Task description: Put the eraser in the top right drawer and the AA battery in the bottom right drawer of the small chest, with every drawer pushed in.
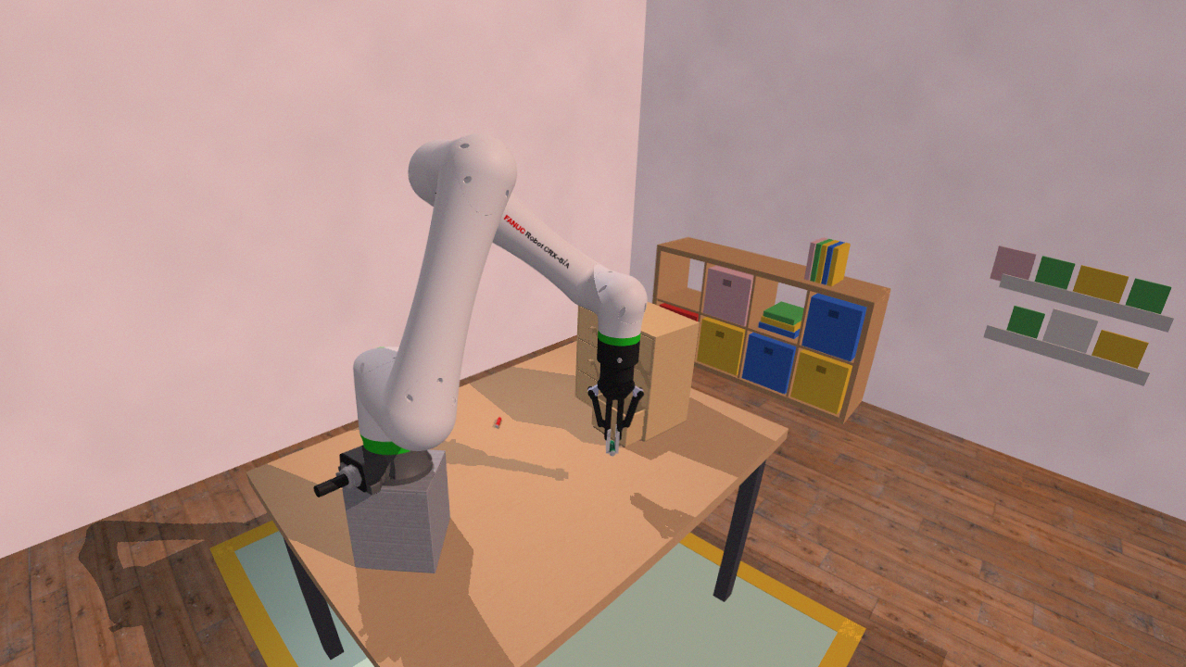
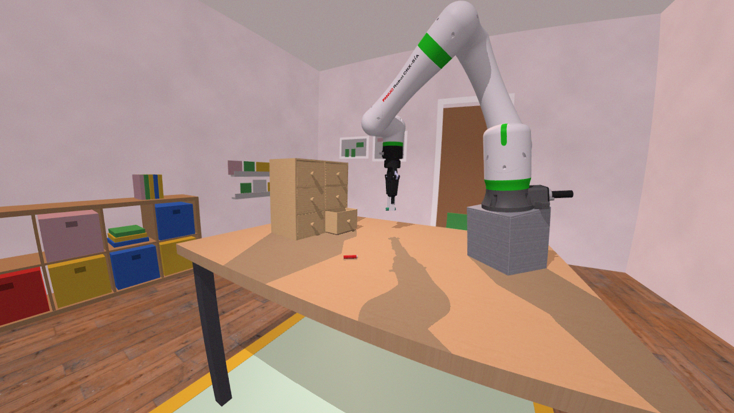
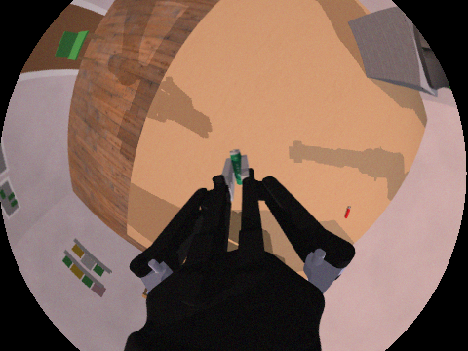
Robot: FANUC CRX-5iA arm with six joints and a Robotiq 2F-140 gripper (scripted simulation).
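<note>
The arm is made of smooth white rounded shells with small dark screw holes dotted along them. Bright green bands ring the joints, one above the base at 6 o'clock of the lower shell and one at the wrist. Red and black lettering runs along the forearm. A dark grey collar with a stubby black plug sits on a grey block. The gripper is black with pale grey finger pads.
</note>
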